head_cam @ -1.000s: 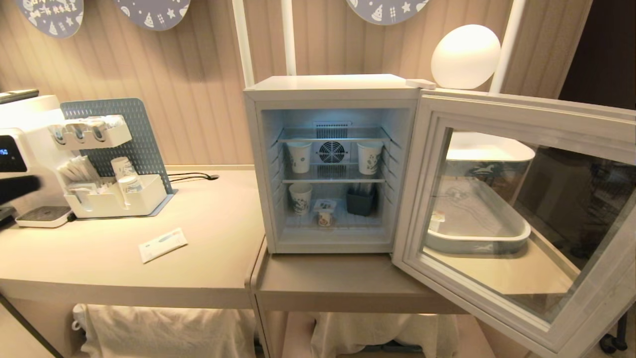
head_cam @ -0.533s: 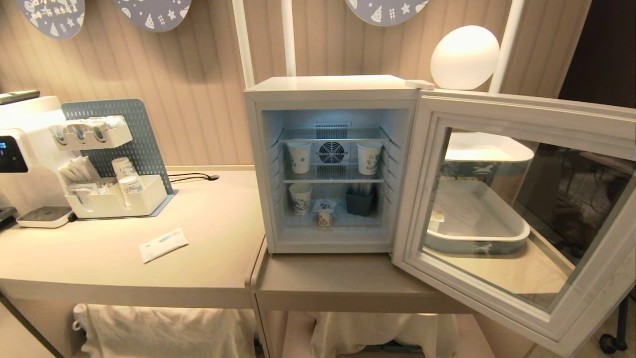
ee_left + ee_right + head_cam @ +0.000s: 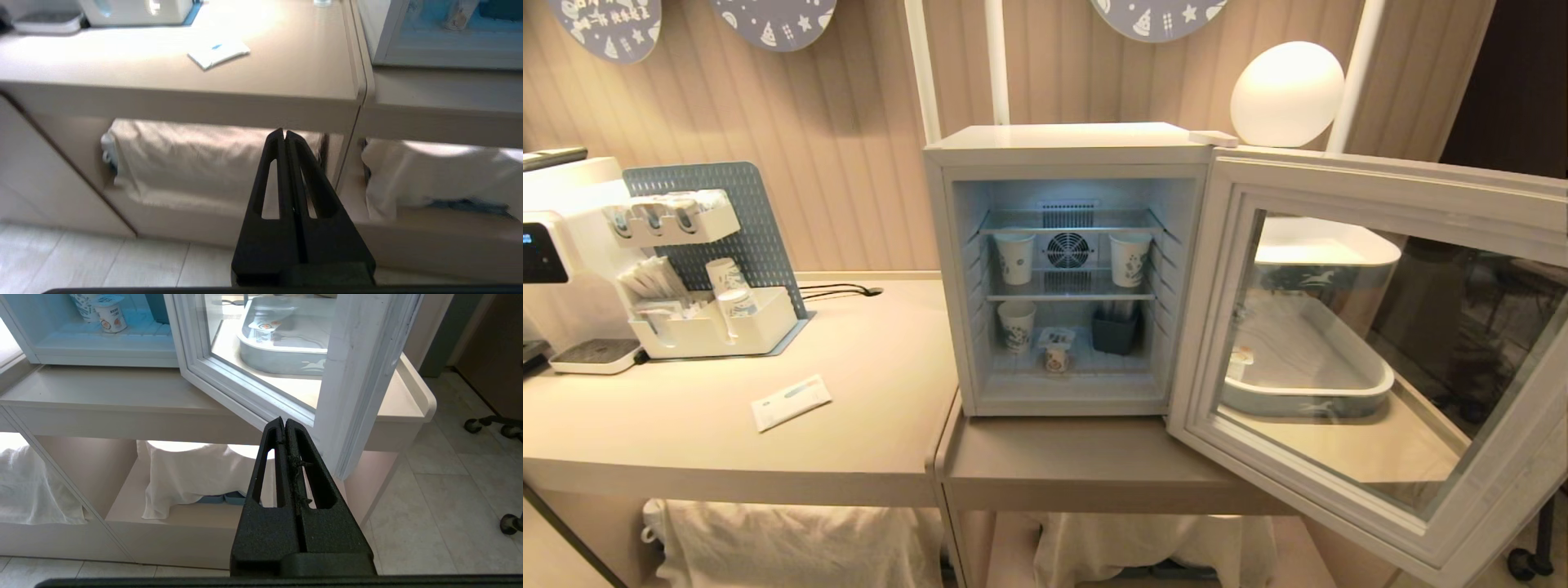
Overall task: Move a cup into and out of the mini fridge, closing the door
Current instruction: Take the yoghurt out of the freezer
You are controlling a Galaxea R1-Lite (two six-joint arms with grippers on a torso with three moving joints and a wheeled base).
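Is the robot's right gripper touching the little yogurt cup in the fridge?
Apart. The right wrist view shows the right gripper down below the counter, while the cup sits inside the mini fridge.

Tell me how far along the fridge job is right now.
Done: the cup sits on the mini fridge floor. In hand: nothing; the left gripper and right gripper are both shut, empty and low in front of the counter. Left: the door stands wide open.

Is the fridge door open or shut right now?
Open: the door is swung wide to the right, baring the mini fridge shelves and the cup.
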